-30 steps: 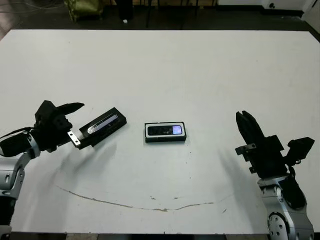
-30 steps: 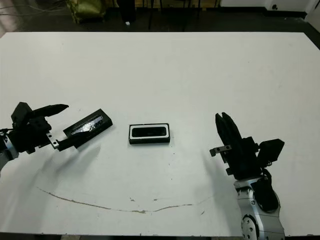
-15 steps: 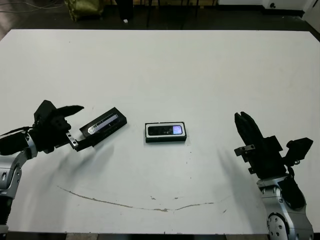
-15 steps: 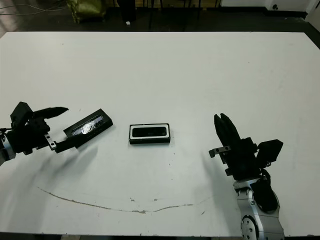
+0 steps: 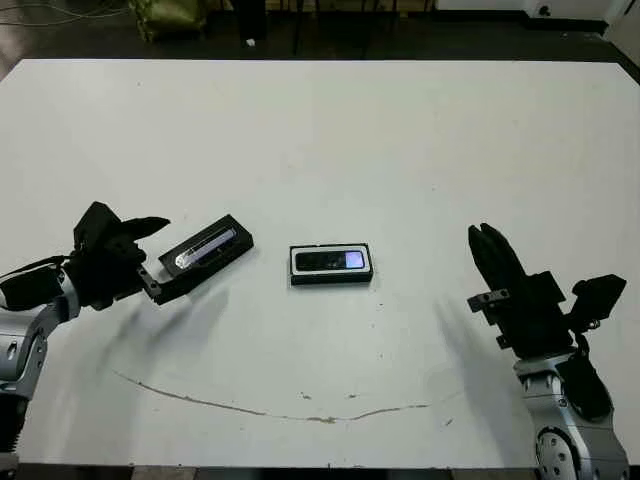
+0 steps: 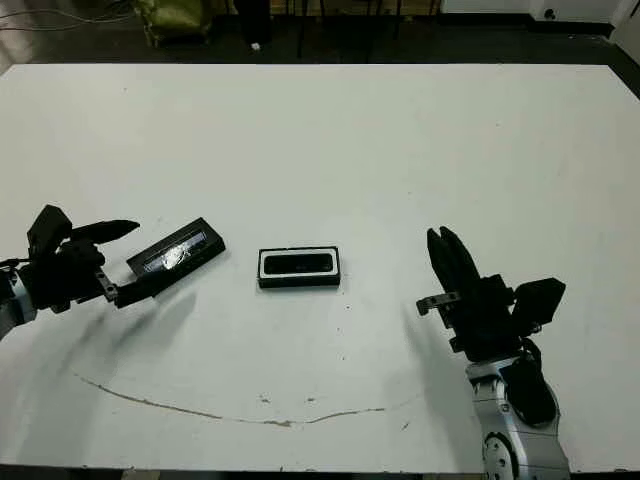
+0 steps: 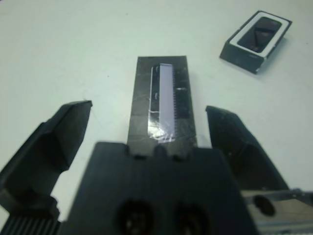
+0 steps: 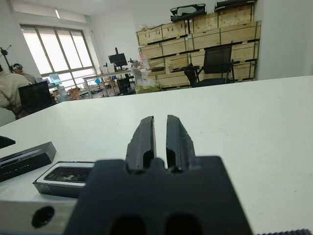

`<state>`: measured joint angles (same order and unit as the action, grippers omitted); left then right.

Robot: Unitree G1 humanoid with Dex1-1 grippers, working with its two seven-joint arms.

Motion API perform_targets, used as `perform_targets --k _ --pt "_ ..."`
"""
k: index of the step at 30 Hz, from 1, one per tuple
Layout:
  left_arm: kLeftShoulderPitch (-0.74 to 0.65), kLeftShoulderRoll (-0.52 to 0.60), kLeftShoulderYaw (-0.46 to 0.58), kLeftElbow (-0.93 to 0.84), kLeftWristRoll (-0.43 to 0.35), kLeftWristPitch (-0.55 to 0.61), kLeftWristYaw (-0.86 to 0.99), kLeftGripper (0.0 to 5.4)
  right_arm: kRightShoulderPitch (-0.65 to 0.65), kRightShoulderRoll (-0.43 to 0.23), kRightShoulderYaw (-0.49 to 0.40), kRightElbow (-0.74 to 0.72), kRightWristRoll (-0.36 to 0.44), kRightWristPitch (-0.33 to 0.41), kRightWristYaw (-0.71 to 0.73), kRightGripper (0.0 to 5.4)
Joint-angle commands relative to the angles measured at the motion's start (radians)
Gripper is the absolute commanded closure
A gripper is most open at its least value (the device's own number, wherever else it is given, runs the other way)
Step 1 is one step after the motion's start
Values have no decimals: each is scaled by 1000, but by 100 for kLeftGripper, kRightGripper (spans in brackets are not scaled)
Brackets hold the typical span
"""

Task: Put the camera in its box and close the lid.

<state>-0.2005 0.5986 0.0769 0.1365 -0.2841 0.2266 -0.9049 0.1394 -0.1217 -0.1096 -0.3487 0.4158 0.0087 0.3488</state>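
Over the table's right side, the right gripper hovers, fingers pressed together. The left gripper spreads its fingers around the lid's end. Mid-table, the camera lies in its box.

I see stacked wooden crates along the far wall. Big windows pour in daylight beside desks and a black chair.

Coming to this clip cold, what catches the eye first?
The box at mid-table, with the camera already lying inside it. To its left, the lid lies between the fingers of the open left gripper. The right gripper hangs shut and empty over bare table on the right.
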Motion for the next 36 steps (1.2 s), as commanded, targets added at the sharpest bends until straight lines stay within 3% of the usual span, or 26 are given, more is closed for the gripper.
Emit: perform_targets --k 1,6,12,28,36 --pt "7 6 -14 29 11 -10 -12 1 25 0 1 -14 11 40 -20 540" --pt "3 9 -29 29 21 4 -6 1 25 -3 2 -7 -3 27 -18 540" --pt "-5 10 -53 79 51 -64 -18 1 17 1 -1 18 6 9 -7 540" --pt "-31 -8 -76 186 87 -108 -3 1 35 1 10 -31 14 54 -30 540" --pt "-42 -13 -73 222 57 -97 -33 1 33 -7 11 -11 3 51 -30 540"
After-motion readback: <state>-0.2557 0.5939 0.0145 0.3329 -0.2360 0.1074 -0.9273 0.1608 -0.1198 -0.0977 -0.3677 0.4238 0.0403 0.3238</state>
